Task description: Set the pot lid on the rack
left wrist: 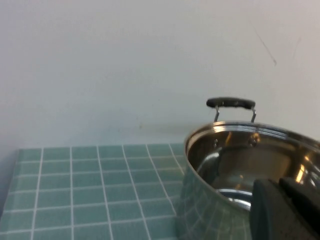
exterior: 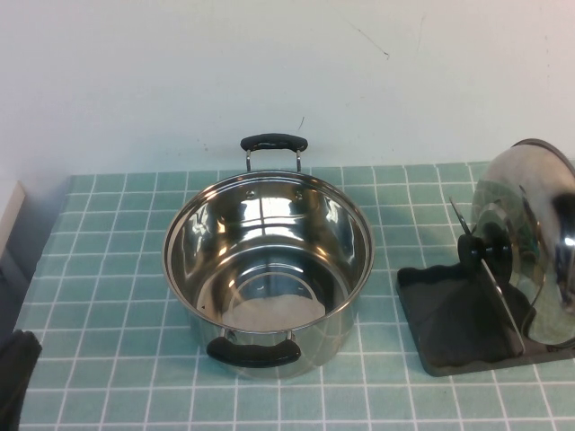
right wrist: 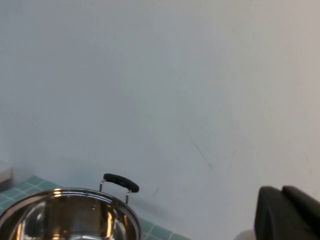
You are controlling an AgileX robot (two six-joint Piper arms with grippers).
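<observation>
The shiny pot lid (exterior: 532,235) stands on edge in the wire loops of the dark grey rack (exterior: 446,328) at the right of the table, with its black knob (exterior: 473,249) facing the pot. No gripper touches it. My left gripper (exterior: 15,370) is low at the table's front left corner. In the left wrist view its dark fingers (left wrist: 280,183) are shut and empty, close to the pot's side. My right gripper is out of the high view. In the right wrist view its fingers (right wrist: 282,189) are shut and empty, raised and facing the wall.
The open steel pot (exterior: 268,260) with two black loop handles stands mid-table on the green tiled surface (exterior: 108,269). It also shows in the left wrist view (left wrist: 235,150) and the right wrist view (right wrist: 70,215). A white wall runs behind the table.
</observation>
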